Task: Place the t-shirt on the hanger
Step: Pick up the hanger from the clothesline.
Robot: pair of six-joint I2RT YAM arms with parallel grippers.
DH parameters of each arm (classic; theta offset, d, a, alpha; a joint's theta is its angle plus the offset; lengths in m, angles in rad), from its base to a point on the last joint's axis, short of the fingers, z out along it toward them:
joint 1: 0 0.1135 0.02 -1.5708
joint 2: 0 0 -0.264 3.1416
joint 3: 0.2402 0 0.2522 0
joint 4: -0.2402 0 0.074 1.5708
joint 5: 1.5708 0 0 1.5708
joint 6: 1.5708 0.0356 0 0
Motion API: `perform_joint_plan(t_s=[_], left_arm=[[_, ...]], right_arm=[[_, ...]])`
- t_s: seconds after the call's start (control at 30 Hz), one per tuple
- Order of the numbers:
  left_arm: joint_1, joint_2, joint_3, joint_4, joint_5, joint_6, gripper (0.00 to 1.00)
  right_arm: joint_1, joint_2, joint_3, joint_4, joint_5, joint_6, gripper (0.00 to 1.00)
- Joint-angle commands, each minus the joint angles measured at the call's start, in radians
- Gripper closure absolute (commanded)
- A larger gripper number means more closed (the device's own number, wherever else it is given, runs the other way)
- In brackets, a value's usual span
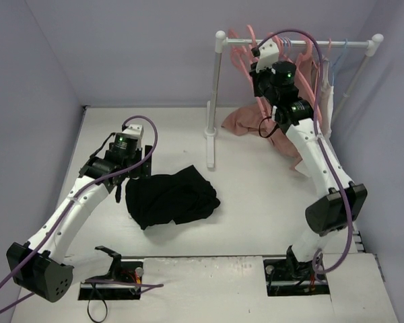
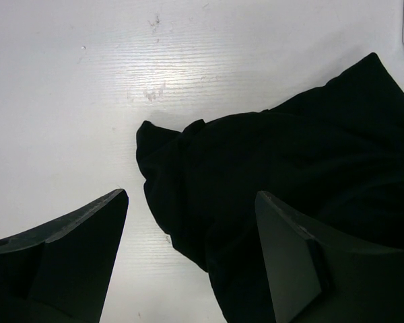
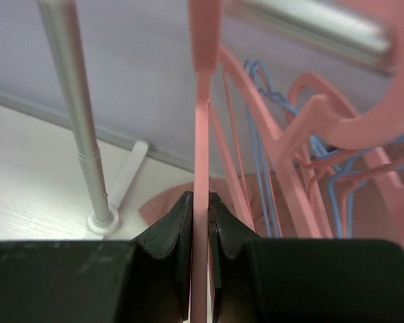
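The black t-shirt (image 1: 172,197) lies crumpled on the white table; in the left wrist view (image 2: 289,175) it fills the right side. My left gripper (image 1: 136,176) hangs open just above the shirt's left edge (image 2: 192,198), with one finger over bare table and the other over the fabric. My right gripper (image 1: 261,75) is up at the rail, shut on the edge of a pink hanger (image 3: 202,134) that runs straight up between its fingers (image 3: 200,199). More pink hangers (image 3: 303,128) hang beside it.
A white clothes rack (image 1: 217,94) stands at the back right, with pale-blue hangers (image 3: 259,87) and a white garment (image 1: 326,94) on its rail. A dusty-pink garment (image 1: 246,121) lies by the rack's foot. The rack's post (image 3: 81,134) stands left of the right gripper.
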Motion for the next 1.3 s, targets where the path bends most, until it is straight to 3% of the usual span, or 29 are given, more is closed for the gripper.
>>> perform_joint_plan(t_s=[0.0,0.33,0.47,0.57,0.73,0.9,1.07,1.27], left_arm=[[0.007,-0.015,0.017,0.034,-0.005,0.012,0.28],[-0.030,-0.069,0.005,0.026,0.002,-0.053,0.28],[-0.204,-0.108,-0.016,-0.023,-0.156,-0.137,0.28],[-0.407,-0.114,-0.060,-0.084,-0.271,-0.254,0.28],[-0.647,-0.071,-0.185,-0.086,-0.390,-0.439,0.29],[-0.823,0.019,-0.224,-0.094,-0.497,-0.526,0.29],[-0.889,0.090,-0.212,-0.125,-0.582,-0.559,0.29],[-0.888,0.160,-0.224,-0.165,-0.614,-0.602,0.32]], right_arm=[[0.032,-0.176,-0.017,0.096,0.076,0.033,1.00],[0.046,-0.464,-0.483,0.095,0.064,0.142,1.00],[0.069,-0.601,-0.653,0.095,0.052,0.209,1.00],[0.119,-0.711,-0.777,0.094,0.044,0.259,1.00],[0.194,-0.806,-0.894,0.094,0.043,0.313,1.00],[0.202,-0.854,-0.960,0.094,-0.030,0.338,1.00],[0.203,-0.894,-0.993,0.094,-0.059,0.344,1.00],[0.203,-0.946,-1.024,0.094,-0.069,0.345,1.00]])
